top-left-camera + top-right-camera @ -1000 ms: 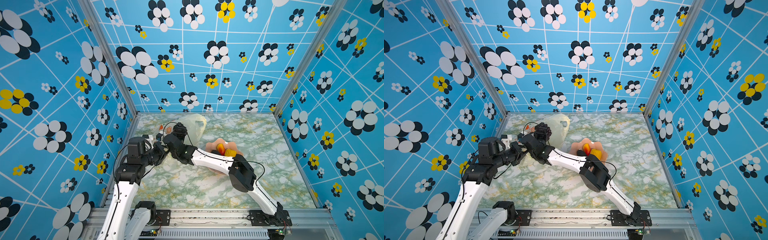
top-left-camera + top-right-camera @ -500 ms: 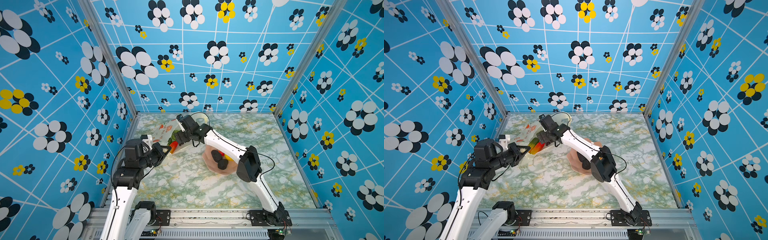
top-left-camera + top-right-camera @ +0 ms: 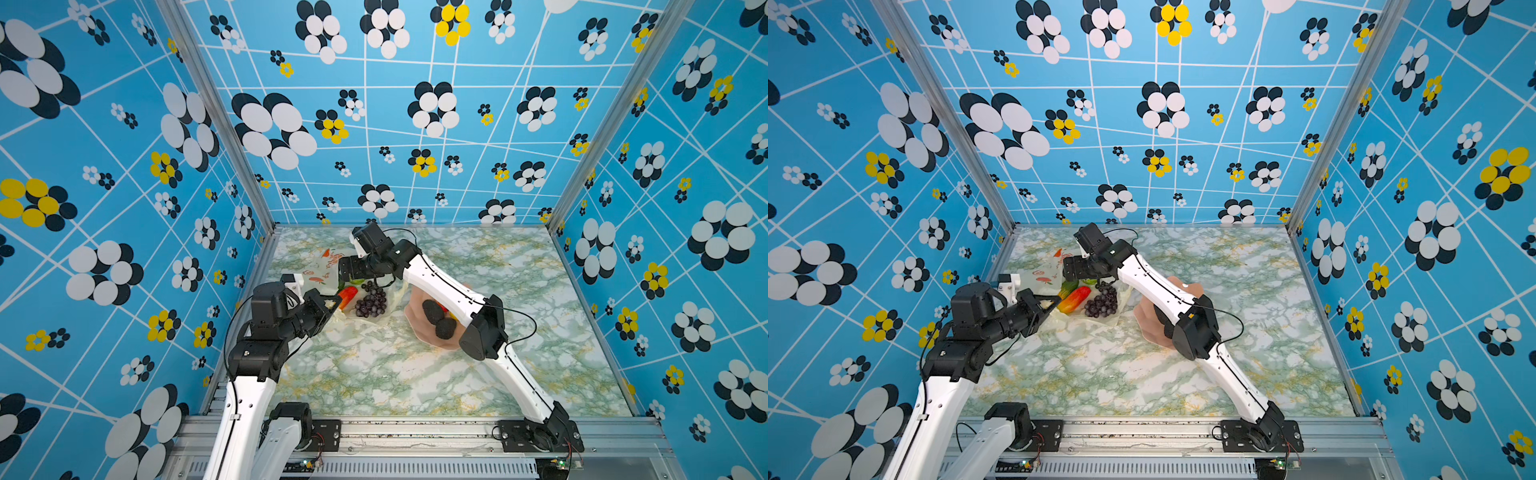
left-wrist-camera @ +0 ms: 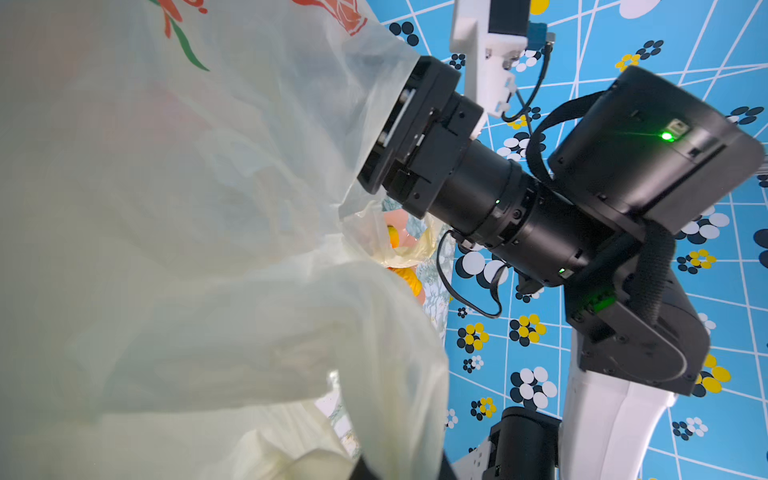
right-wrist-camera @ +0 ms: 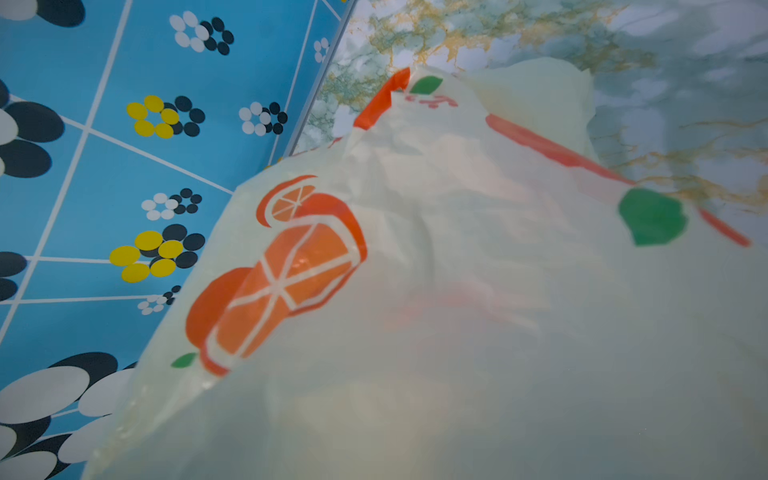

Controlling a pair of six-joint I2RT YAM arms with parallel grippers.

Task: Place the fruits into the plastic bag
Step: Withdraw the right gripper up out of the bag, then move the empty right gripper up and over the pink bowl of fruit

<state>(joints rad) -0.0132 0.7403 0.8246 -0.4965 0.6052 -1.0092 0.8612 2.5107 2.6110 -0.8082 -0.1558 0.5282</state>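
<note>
Two dark ovals (image 3: 445, 328) in pink bowl (image 3: 415, 309) under right arm (image 3: 440, 286)

Plastic bag (image 4: 187, 249) fills view; right arm (image 4: 478, 183) end buried in folds; yellow fruit (image 4: 405, 277) glimpsed past edge.

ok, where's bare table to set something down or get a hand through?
Free: the near half of the marble table, in front of both arm bases, and the right side past the right arm. Crowded: far left to middle, where plastic bag, grape bunch, left gripper and pink bowl bunch together.
</note>
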